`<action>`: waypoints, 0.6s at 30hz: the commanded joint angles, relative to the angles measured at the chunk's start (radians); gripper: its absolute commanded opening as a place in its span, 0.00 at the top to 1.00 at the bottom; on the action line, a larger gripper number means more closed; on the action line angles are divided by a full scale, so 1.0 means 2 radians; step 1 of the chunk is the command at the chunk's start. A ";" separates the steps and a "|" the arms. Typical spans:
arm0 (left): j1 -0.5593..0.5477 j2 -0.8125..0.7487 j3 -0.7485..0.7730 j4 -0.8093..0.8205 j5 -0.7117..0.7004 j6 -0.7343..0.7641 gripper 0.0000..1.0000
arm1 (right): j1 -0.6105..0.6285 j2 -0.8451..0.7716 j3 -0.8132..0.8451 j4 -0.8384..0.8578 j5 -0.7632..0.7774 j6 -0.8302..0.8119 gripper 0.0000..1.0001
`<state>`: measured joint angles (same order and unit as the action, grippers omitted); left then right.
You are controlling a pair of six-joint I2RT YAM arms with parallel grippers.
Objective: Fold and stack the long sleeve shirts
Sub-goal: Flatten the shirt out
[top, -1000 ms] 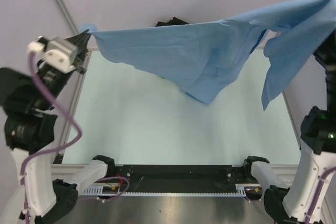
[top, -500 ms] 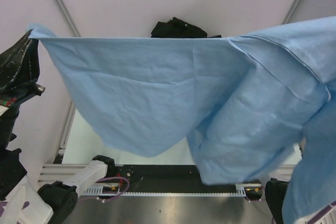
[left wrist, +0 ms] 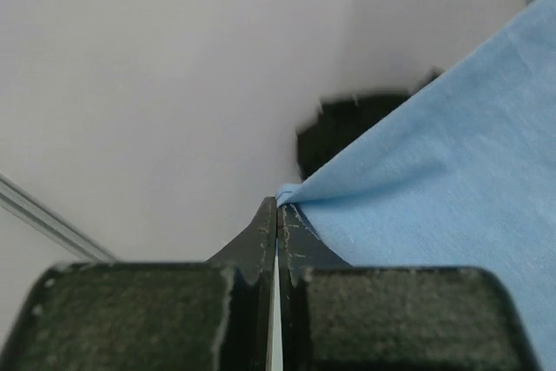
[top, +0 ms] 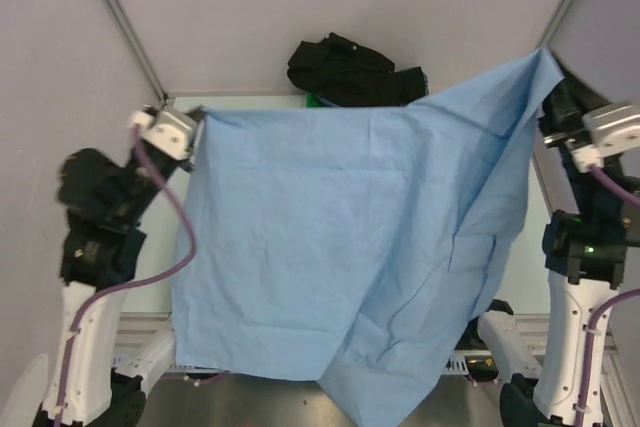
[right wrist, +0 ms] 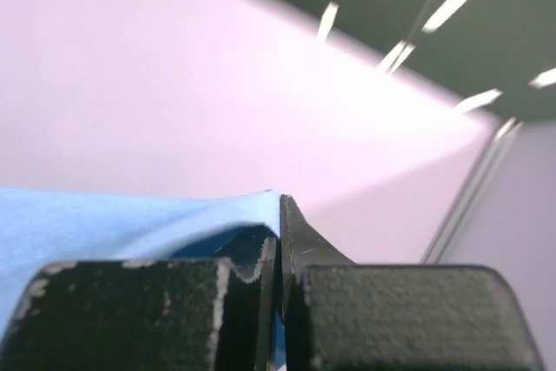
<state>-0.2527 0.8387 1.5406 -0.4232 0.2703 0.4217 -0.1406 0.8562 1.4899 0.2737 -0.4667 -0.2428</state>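
Observation:
The light blue shirt (top: 340,247) hangs spread out in the air between both arms and covers most of the table. My left gripper (top: 197,119) is shut on its upper left corner; the left wrist view shows the cloth (left wrist: 434,180) pinched at the closed tips (left wrist: 277,208). My right gripper (top: 548,59) is shut on the upper right corner, higher up; the right wrist view shows blue cloth (right wrist: 104,215) caught between the closed tips (right wrist: 280,206). A black shirt (top: 350,72) lies bunched at the back of the table. The checked shirt is not in view.
A green edge (top: 312,100) peeks out under the black shirt at the back. Metal frame posts (top: 120,17) rise at the back left and back right. The shirt's lower hem hangs over the front rail (top: 470,362).
The shirt, held close to the camera half a second ago, has dropped. It now hangs as a flat sheet, with both grippers closer together.

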 commanded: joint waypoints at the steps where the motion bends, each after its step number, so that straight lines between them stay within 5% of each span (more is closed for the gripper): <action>1: 0.004 -0.027 -0.174 0.018 -0.002 0.071 1.00 | 0.000 -0.053 -0.160 -0.021 -0.083 -0.082 1.00; 8: 0.006 0.090 -0.352 0.133 -0.011 0.129 1.00 | 0.054 0.027 -0.322 -0.006 -0.087 -0.179 1.00; 18: 0.039 0.371 -0.243 0.159 -0.036 0.156 1.00 | 0.135 0.299 -0.290 0.092 -0.023 -0.234 1.00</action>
<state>-0.2203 1.5047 0.9287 -0.1856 0.2306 0.6830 0.0956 1.3556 0.8082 0.2836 -0.5560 -0.6266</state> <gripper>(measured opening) 0.003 0.010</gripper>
